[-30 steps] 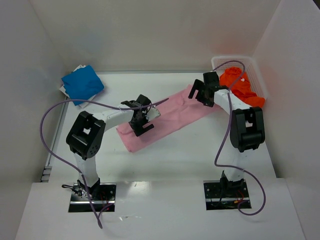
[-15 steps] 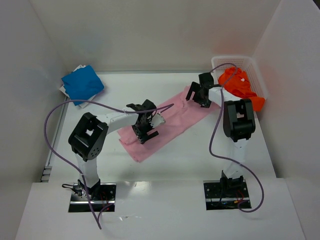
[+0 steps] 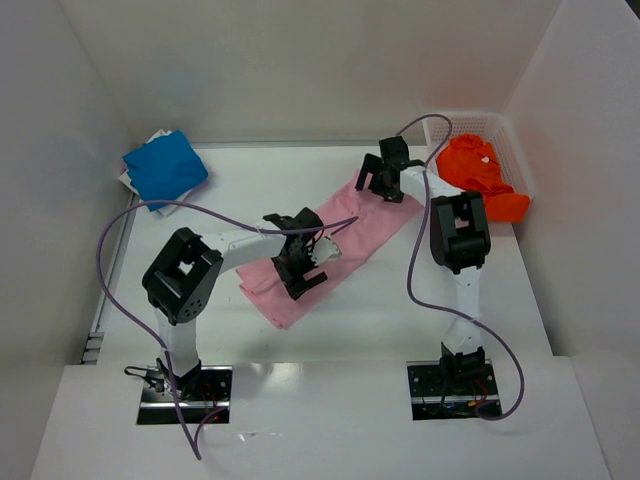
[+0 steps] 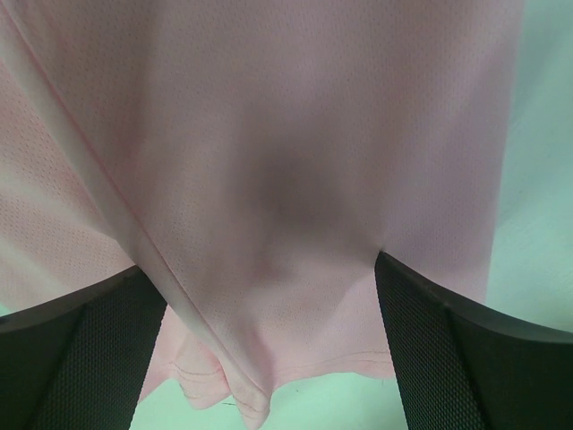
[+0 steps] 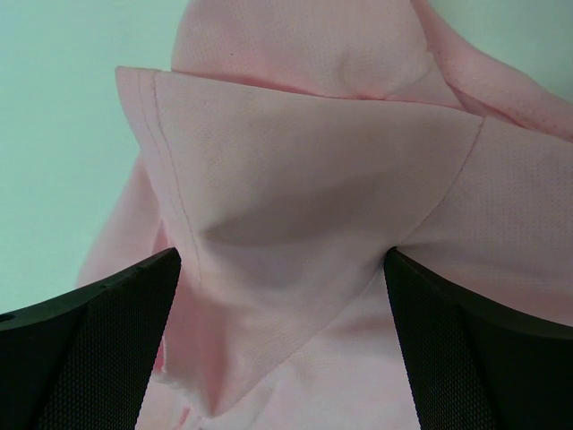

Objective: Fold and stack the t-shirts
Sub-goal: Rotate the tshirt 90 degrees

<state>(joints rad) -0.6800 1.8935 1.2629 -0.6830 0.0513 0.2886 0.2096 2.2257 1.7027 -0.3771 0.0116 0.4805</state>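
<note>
The light pink t-shirt [image 3: 355, 232] lies stretched as a long band across the middle of the desk [image 3: 400, 300], running from about 7 o'clock up to about 1 o'clock. The bright blue shirt [image 3: 165, 167] lies folded at 10 o'clock, well apart from it. The vivid orange one [image 3: 480, 178] is heaped in the white mesh basket [image 3: 512, 140] at 2 o'clock.

My left gripper [image 3: 300, 268] hangs over the 7 o'clock half of the pink shirt, jaws spread wide. Its wrist camera shows pink cloth filling the gap between the fingers [image 4: 81, 349], with a stitched seam running diagonally and the hem just below. My right gripper [image 3: 380, 180] is at the 1 o'clock end, also spread wide. Its wrist view shows a turned-over corner with a stitched hem between the fingers. Neither gripper pinches anything that I can see.

I judge this cloth to be thin, light and quite limp. It will sag from any single hold, drag on the desk and crease where it bunches. I would take it at the stitched hems and corners, where the fabric is doubled and firmer. The jaws should close on every layer, so the under layer is not left behind. The two holds should sit on matching edges, so the fold lands square.
</note>
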